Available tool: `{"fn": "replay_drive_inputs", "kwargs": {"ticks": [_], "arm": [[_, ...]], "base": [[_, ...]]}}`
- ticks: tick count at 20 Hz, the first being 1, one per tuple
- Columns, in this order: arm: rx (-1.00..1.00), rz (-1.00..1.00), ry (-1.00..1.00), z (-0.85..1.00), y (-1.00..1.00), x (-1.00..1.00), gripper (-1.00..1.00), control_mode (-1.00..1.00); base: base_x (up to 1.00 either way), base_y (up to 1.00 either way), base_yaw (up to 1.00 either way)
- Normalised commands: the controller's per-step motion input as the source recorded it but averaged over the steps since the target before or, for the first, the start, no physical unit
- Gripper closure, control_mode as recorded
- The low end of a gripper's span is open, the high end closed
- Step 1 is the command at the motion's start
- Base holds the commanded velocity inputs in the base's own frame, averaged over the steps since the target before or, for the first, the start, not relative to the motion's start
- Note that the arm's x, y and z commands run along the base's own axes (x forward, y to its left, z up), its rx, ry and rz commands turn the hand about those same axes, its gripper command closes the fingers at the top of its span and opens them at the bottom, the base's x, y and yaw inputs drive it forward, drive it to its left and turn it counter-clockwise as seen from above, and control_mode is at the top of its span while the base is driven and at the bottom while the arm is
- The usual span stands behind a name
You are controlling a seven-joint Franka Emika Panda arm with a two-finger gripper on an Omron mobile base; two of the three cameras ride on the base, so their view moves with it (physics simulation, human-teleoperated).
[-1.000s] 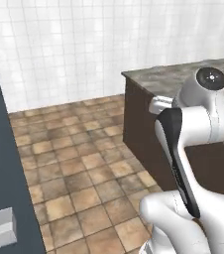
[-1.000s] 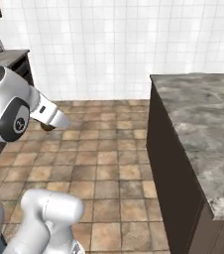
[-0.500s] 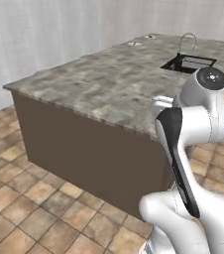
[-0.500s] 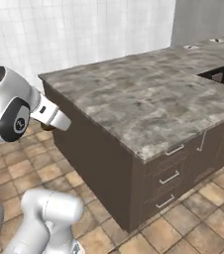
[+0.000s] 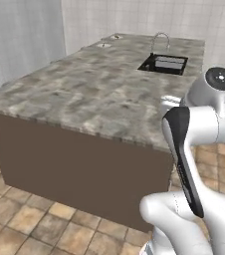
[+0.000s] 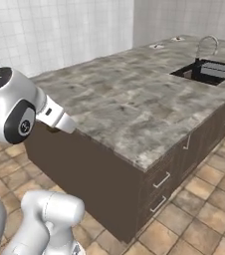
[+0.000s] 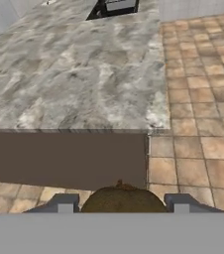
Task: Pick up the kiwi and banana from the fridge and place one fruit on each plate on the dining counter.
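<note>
The hand (image 7: 120, 204) is clenched on the small brown roundish kiwi (image 7: 122, 200), which sits between its two dark fingertips (image 7: 64, 204), above the brown tiled floor (image 7: 198, 149) just short of the long grey-beige marbled stone worktop (image 7: 74, 74). Two small round white plates (image 5: 109, 41) lie at the worktop's far end, beyond the black sink (image 5: 164, 63) and curved tap (image 5: 160, 39).

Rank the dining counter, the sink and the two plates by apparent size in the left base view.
1. dining counter
2. sink
3. the two plates, far off at the counter's far end; both tiny and alike, so I won't rank them against each other.
</note>
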Motion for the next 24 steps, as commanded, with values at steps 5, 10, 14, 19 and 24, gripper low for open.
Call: {"fn": "replay_drive_inputs", "kwargs": {"ticks": [5,10,14,19,24], "arm": [[0.00,0.00,0.00,0.00,0.00,0.00,1.00,1.00],[0.00,0.00,0.00,0.00,0.00,0.00,1.00,1.00],[0.00,0.00,0.00,0.00,0.00,0.00,1.00,1.00],[0.00,0.00,0.00,0.00,0.00,0.00,1.00,1.00],[0.00,0.00,0.00,0.00,0.00,0.00,1.00,1.00]], "base": [[0.90,0.89,0.02],[0.97,0.97,0.00],[1.00,1.00,0.00],[1.00,1.00,0.00],[1.00,1.00,0.00]]}}
